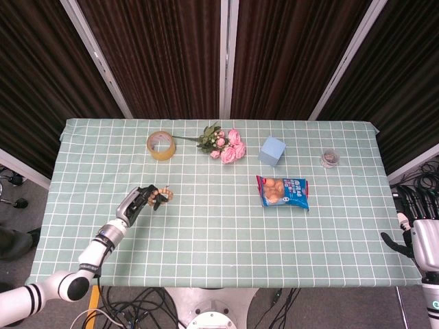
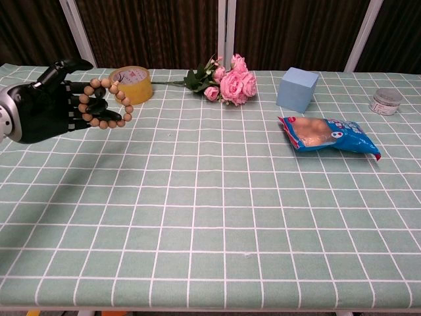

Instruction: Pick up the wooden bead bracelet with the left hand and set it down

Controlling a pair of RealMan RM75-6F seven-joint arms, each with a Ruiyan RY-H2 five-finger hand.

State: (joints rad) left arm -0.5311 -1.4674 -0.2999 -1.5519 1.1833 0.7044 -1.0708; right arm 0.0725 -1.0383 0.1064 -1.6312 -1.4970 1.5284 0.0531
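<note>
The wooden bead bracelet (image 2: 105, 103) hangs looped over the black fingers of my left hand (image 2: 46, 105), lifted above the green checked tablecloth at the left side. In the head view the same bracelet (image 1: 163, 197) shows at the tips of my left hand (image 1: 140, 201). The hand holds the loop with its fingers curled through it. My right hand (image 1: 413, 236) hangs off the table's right edge, fingers apart and holding nothing.
A yellow tape roll (image 2: 133, 83) stands just behind the left hand. Pink flowers (image 2: 230, 82), a blue cube (image 2: 298, 89), a blue snack bag (image 2: 327, 135) and a small round tin (image 2: 386, 101) lie across the back and right of the table (image 2: 210, 224).
</note>
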